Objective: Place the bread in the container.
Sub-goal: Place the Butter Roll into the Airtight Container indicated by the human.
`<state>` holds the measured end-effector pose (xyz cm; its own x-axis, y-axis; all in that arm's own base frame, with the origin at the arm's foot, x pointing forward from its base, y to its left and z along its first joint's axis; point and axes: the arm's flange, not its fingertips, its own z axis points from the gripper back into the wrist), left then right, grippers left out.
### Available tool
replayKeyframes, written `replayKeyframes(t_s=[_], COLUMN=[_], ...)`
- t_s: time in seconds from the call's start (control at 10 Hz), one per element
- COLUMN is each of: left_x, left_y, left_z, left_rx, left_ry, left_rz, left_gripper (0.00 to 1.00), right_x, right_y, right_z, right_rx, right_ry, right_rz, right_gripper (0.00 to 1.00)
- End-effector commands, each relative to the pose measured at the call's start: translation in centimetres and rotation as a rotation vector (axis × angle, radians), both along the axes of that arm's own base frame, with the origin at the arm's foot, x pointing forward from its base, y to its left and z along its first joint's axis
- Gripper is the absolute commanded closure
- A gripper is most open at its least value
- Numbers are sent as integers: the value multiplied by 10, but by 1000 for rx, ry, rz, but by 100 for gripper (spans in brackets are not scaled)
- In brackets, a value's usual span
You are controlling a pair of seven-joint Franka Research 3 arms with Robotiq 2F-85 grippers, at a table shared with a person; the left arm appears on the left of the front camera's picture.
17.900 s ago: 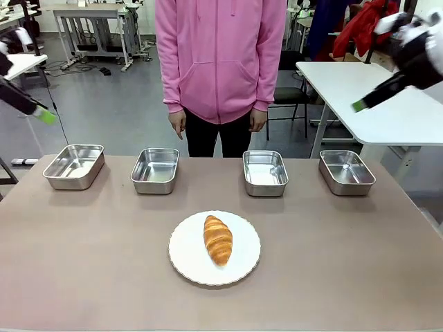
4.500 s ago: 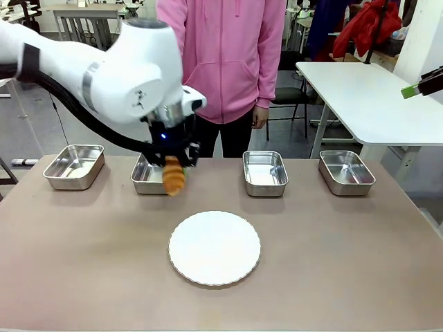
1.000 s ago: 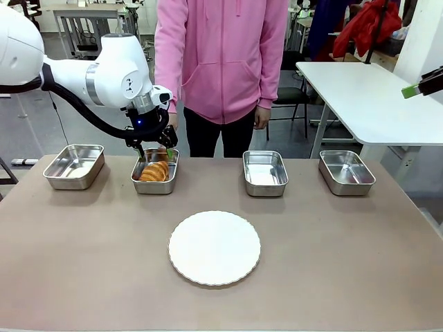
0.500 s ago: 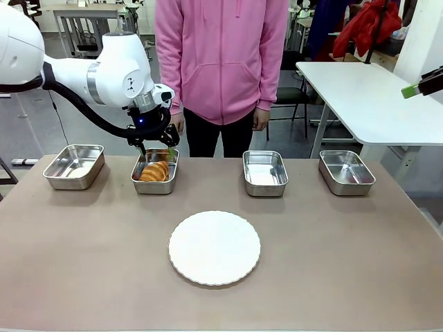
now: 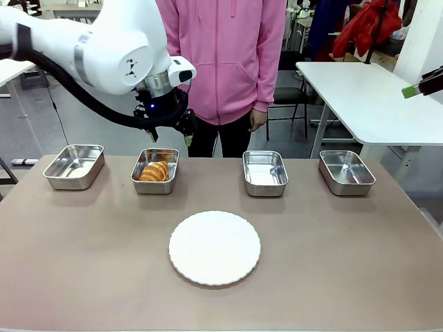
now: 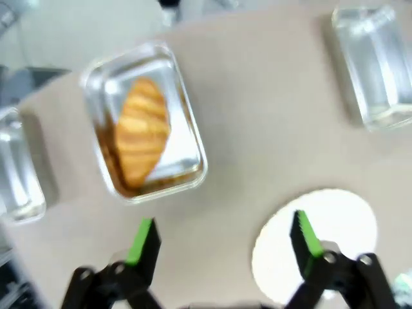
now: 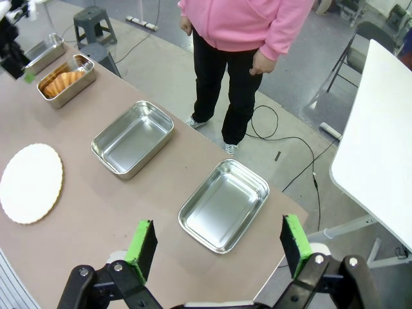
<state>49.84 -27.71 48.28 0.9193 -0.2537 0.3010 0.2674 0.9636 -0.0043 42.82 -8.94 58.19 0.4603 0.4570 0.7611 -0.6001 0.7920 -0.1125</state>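
With the croissant already lying inside the steel pan second from the left on the far row, we judge the placing step done and the release complete. Our left gripper hangs above and just beyond that pan, its green-padded fingers spread wide with nothing between them; in the left wrist view the croissant rests slantwise in the pan well below the empty left gripper. Our left arm arches in from the left, elbow high, wrist pointed downward near the standing person's pink sweatshirt. Our right gripper is also spread and holds nothing; it looks down from high on the right over the two empty pans there. The round white plate sits bare near the middle of the table. What the next move calls for, in our reading, is only a clean withdrawal of the left arm, up and back to the left, keeping clear of the pan rims and the person at the far edge.
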Motion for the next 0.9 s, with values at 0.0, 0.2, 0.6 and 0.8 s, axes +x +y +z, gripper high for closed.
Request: replayKeyframes(t_s=[0.0,0.2,0.6,0.8], left_x=[-56,-95,-156,-164], left_y=[17,22,41,49], left_z=[-3,0,-21,-32], left_rx=[46,69,24,-9], left_ry=[-26,-29,-36,-56], left_rz=[42,66,104,104], left_gripper=[0,0,0,0], right_x=[1,1,1,1], right_y=[0,0,0,0], right_z=[0,0,0,0], right_rx=[18,18,18,18], right_ry=[-12,-12,-12,-12], right_rz=[5,5,5,5], right_gripper=[0,0,0,0])
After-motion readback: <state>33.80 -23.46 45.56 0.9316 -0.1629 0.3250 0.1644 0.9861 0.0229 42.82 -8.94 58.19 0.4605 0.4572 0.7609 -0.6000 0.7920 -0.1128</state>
